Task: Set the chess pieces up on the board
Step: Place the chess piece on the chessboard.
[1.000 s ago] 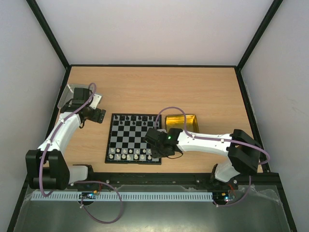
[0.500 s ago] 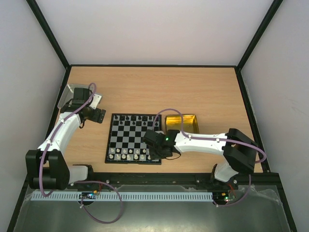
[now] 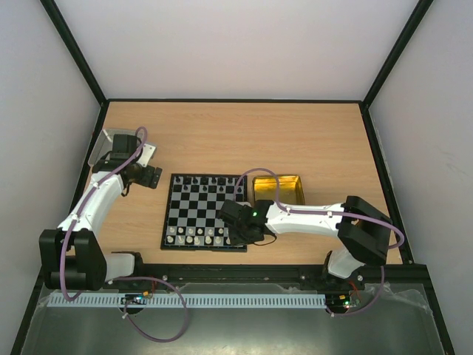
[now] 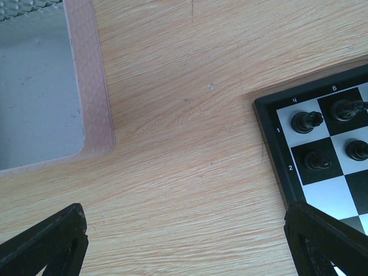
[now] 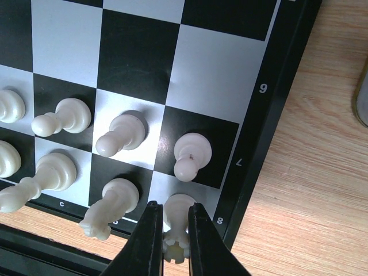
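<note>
The board (image 3: pixel 205 212) of black and silvery squares lies mid-table, black pieces (image 3: pixel 205 180) along its far rows and white pieces (image 3: pixel 194 236) along its near rows. My right gripper (image 5: pixel 173 225) is shut on a white rook (image 5: pixel 176 244) that stands on the board's near right corner square, beside a white knight (image 5: pixel 109 207) and a white pawn (image 5: pixel 191 154). In the top view that gripper (image 3: pixel 238 224) is over the same corner. My left gripper (image 3: pixel 151 177) hangs open over bare wood left of the board's far left corner (image 4: pixel 270 109), holding nothing; black pieces (image 4: pixel 306 121) stand there.
A gold square tin tray (image 3: pixel 278 188) lies right of the board, behind the right forearm. A silver-grey open tray with a pinkish rim sits at the table's far left. Black frame rails line the table's sides and front.
The right arm has lowered slightly over the board's near right corner. The left arm has not moved.
</note>
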You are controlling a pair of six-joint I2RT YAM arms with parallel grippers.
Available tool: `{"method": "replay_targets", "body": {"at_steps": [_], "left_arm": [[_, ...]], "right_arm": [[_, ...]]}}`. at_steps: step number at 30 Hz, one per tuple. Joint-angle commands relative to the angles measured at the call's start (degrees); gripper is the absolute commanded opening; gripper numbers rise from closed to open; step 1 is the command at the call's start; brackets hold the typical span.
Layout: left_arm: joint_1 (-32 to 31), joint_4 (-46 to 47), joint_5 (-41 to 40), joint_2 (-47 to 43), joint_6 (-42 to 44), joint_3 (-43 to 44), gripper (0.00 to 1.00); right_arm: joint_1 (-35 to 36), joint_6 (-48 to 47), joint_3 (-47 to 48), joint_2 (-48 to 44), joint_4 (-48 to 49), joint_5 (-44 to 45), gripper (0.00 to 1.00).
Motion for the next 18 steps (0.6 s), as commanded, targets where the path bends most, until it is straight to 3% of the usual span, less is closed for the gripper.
{"method": "replay_targets", "body": {"at_steps": [1,18], "left_arm": [[-0.2,-0.6,0.2,0.0,-0.2,0.7,0.94],[-0.2,-0.3,-0.2,-0.2,-0.2,0.0,0.94]], "right_arm": [[0.5,-0.3,-0.2,1.3,0.1,0.4,0.04],[0.5,-0.8,2.3,0.8,-2.6,2.3,0.17]]}}
